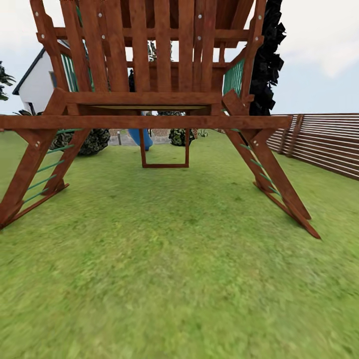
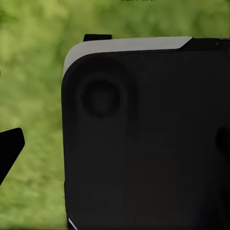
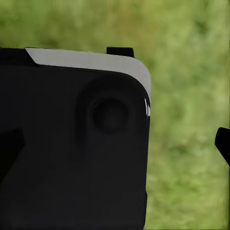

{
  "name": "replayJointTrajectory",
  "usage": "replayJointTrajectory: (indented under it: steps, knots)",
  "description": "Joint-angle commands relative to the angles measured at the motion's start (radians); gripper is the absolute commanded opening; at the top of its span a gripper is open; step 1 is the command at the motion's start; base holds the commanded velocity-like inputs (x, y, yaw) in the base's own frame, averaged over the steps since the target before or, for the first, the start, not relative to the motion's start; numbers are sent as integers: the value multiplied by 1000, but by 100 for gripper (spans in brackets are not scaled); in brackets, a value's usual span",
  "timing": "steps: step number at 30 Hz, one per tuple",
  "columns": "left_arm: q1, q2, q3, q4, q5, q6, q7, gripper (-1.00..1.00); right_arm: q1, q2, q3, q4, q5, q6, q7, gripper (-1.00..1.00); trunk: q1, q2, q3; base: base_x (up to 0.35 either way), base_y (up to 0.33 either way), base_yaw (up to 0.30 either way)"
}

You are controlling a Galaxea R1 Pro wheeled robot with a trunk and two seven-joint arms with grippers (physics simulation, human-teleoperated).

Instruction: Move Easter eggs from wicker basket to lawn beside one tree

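- Straight ahead of you in the head view stands the reddish wooden play tower point(image 1: 149, 75), its slanted legs planted on the lawn point(image 1: 179, 279); no eggs or basket are in sight, so where they lie cannot be told from here.
- Judge this as a search-and-drive step: turn the base slowly and sweep the head round the garden until the basket shows, keeping well clear of the tower's legs.
- Along the right runs the slatted fence point(image 1: 324, 144); a black-foliaged tree point(image 1: 267, 60) rises behind the tower, and it will do, as any tree will.
- Grass reads as blurry, flat green; the tower's planks are smooth and bolted.
- Each wrist view looks down past a dark rounded housing to grass; whether either claw is spread or pressed together cannot be told.
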Motion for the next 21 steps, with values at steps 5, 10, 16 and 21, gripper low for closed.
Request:
replayJointTrajectory:
  steps: [5,10,16,21]
  knots:
    - [0,0,1,0,1,-2,0,100,0,0,1,1,1,-3,0,100,0,0,-1,173,0,292]
    - [0,0,1,0,1,-2,0,100,0,0,1,0,1,-3,0,100,0,0,-1,298,0,292]
    - [0,0,2,0,1,-2,0,100,0,-2,1,-1,1,-3,0,100,0,0,-1,315,0,292]
    - [0,0,2,0,1,-2,0,100,0,-2,2,-1,2,-3,0,100,0,0,-1,317,0,292]
